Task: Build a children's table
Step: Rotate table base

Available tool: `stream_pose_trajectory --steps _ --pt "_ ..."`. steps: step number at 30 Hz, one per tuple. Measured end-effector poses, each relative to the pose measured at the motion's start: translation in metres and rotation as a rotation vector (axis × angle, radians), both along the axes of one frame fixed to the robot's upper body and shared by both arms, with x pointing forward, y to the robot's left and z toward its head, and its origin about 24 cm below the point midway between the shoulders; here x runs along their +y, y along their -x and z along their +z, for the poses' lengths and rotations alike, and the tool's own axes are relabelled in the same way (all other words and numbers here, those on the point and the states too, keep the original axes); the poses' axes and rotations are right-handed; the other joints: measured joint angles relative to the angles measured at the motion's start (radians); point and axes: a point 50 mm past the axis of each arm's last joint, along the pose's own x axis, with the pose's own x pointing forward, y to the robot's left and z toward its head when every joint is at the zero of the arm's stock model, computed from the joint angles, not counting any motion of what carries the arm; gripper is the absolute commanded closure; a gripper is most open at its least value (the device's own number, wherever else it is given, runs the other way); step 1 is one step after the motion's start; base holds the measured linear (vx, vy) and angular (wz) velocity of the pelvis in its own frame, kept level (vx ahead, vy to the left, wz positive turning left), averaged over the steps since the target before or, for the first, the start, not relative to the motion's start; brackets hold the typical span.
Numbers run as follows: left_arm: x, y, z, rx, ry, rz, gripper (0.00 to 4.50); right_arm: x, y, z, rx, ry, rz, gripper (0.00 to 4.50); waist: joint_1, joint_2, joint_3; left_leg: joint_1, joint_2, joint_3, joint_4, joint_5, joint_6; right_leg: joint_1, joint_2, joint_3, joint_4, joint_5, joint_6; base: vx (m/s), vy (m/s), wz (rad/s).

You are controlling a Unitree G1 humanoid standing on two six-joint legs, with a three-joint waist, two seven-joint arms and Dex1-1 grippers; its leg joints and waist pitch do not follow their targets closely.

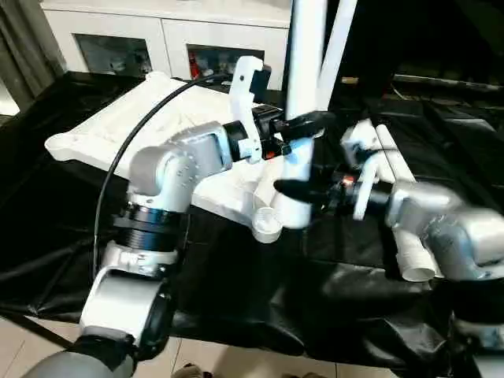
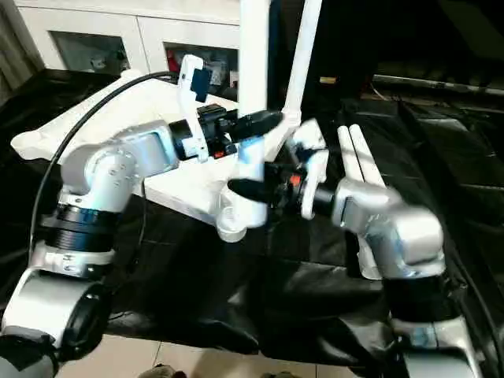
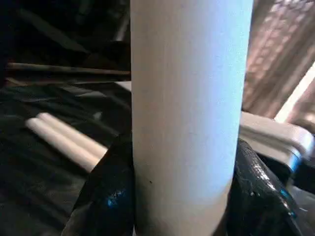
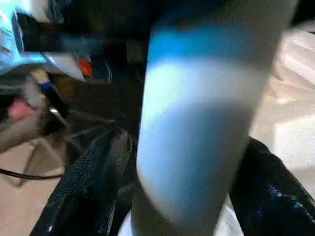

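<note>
The children's table top (image 1: 118, 134) lies upside down on black cloth, ribbed side up. A white leg (image 1: 305, 63) is held upright, its foot above the near corner (image 1: 285, 211) beside a round socket (image 1: 266, 224). My left gripper (image 1: 305, 127) is shut on this leg, and its fingers (image 3: 108, 196) press both sides. Just below it, my right gripper (image 1: 303, 191) straddles the same leg with its fingers (image 4: 93, 182) slightly off the surface, open. A second leg (image 1: 337, 47) stands upright behind. Two loose legs (image 1: 394, 161) lie on the cloth to the right.
A white cabinet with glass doors (image 1: 157, 39) stands behind the table. Black cloth (image 1: 236, 299) covers the work surface and drapes over its front edge down to pale floor tiles (image 1: 213, 358). A black cable (image 1: 134, 134) arcs over my left forearm.
</note>
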Motion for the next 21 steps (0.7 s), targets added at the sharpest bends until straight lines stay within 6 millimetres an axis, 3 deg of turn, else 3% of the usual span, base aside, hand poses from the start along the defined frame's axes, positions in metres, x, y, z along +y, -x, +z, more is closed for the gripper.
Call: stream_pose_trajectory --steps 21 --pt "0.0026 0.0099 0.0030 -0.019 -0.004 -0.117 2.62 0.0000 0.0075 -0.0038 0.043 0.022 0.110 1.48 0.001 0.000 0.000 0.000 0.000 0.000 0.001 0.000 0.000 0.000 0.000 0.000 0.001 0.000 0.000 0.000 0.000 0.00"
